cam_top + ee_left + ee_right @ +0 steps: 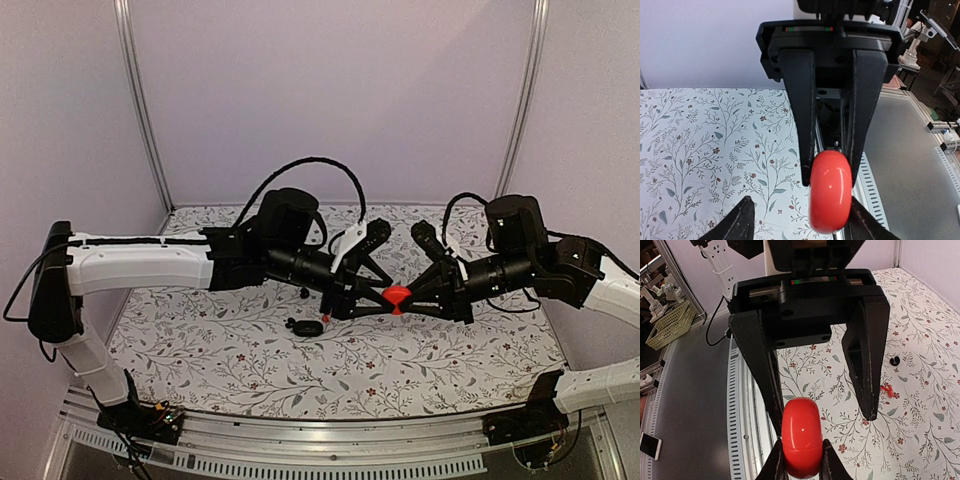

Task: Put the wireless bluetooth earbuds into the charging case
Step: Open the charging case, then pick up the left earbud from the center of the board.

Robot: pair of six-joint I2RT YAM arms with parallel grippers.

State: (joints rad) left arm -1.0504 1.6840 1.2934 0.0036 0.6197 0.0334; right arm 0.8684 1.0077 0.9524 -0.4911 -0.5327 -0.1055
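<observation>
My right gripper [801,447] is shut on a glossy red rounded charging case, seen edge on with a seam round it, and holds it above the table. In the top view my right gripper [410,298] meets my left gripper [382,298] at the red case [398,296]. My left gripper [800,202] is open, with one finger beside the case [830,190]. A black oval thing lies on the table below the left arm. Two tiny black earbuds [290,322] [304,293] lie near it.
A small red bit [886,388] and a small black ring [894,360] lie on the floral cloth [230,350]. The red bit also shows beside the black oval thing. A slotted metal rail [330,425] runs along the near edge. Walls close the back and sides.
</observation>
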